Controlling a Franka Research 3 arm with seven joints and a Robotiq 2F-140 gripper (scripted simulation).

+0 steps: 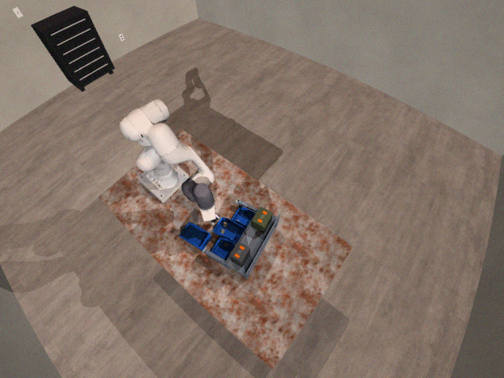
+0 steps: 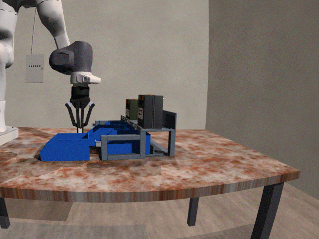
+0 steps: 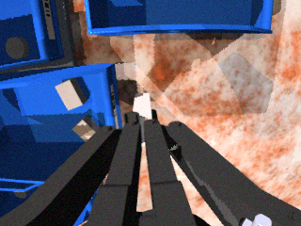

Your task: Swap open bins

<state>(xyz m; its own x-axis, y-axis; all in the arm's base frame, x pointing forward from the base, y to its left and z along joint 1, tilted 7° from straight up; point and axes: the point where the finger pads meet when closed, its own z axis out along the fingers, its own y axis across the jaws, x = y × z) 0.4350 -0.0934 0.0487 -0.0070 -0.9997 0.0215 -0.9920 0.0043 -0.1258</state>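
My gripper [image 2: 79, 129] is shut on a small white block and points straight down, its tips low over the table. In the wrist view the gripper's tips [image 3: 143, 112] stand just outside the open front of a blue bin [image 3: 59, 126] that holds beige blocks; I cannot tell whether they touch it. That bin [image 1: 228, 228] is the middle one on the grey shelf [image 1: 244, 239] and juts out toward the arm.
Two more blue bins sit on the shelf, one at the far end [image 1: 242, 215] and one at the near end [image 1: 223, 248], the latter holding a dark round part [image 3: 15, 47]. A green box [image 1: 261, 218] and a dark box [image 1: 240, 254] stand on the shelf's top board.
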